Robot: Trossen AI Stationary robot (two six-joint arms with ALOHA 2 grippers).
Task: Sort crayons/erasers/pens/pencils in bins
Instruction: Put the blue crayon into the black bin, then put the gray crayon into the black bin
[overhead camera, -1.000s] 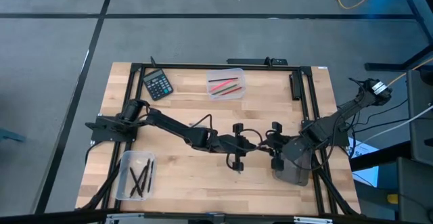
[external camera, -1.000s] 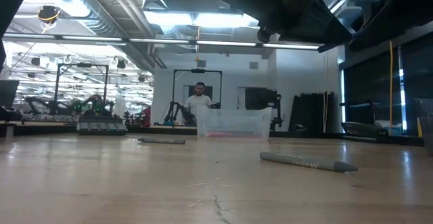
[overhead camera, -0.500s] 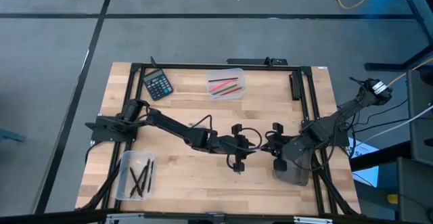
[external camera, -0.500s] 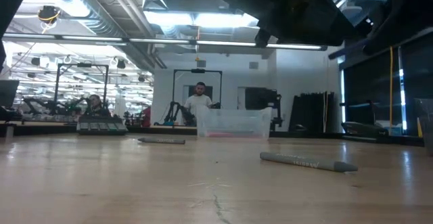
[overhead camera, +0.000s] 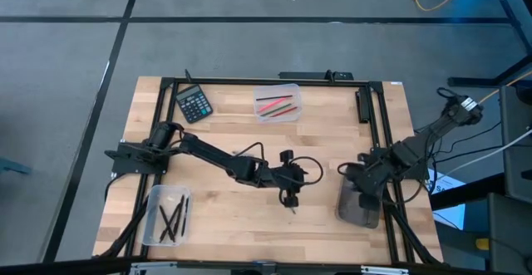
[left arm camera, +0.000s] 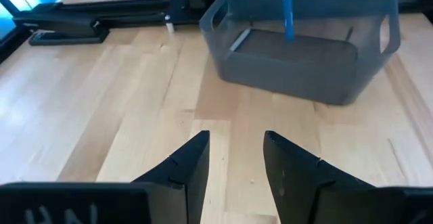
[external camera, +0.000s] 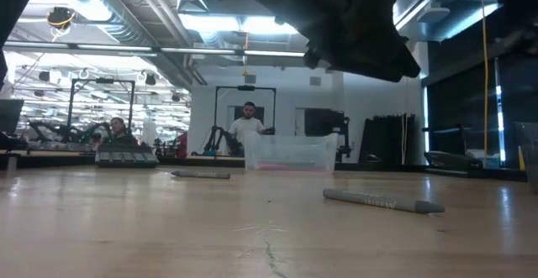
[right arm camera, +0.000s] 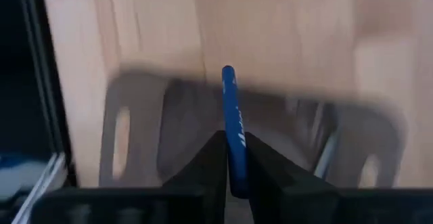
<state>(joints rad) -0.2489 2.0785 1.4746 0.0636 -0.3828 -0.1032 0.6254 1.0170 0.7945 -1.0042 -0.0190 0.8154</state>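
A blue pen (right arm camera: 231, 126) is pinched between the closed fingers of the right gripper (right arm camera: 233, 158), pointing down over the smoky dark grey bin (overhead camera: 357, 203). In that bin's far corner a pale stick (right arm camera: 327, 151) already lies against the wall. To drop the pen cleanly, the gripper should be centred over the bin floor, not its rim, and should lower the tip inside the walls before the fingers part, so the pen falls flat and does not bounce out.

Just beside the grey bin, toward the tabletop's middle, the left gripper (left arm camera: 235, 162) hovers with its fingers spread and nothing between them. Farther from the grey bin, a clear bin (overhead camera: 277, 103) at the back edge holds red, pink and green sticks (overhead camera: 276, 105), and another clear bin (overhead camera: 167, 214) at the opposite front corner holds black sticks (overhead camera: 173, 218). A black calculator (overhead camera: 194, 104) sits beyond it at the back.

From table height, a grey stick (external camera: 382, 201) and a second one (external camera: 201, 175) lie loose on the pale wooden tabletop (overhead camera: 224, 217). Behind is a lit workshop with a person (external camera: 247, 125) standing far back.
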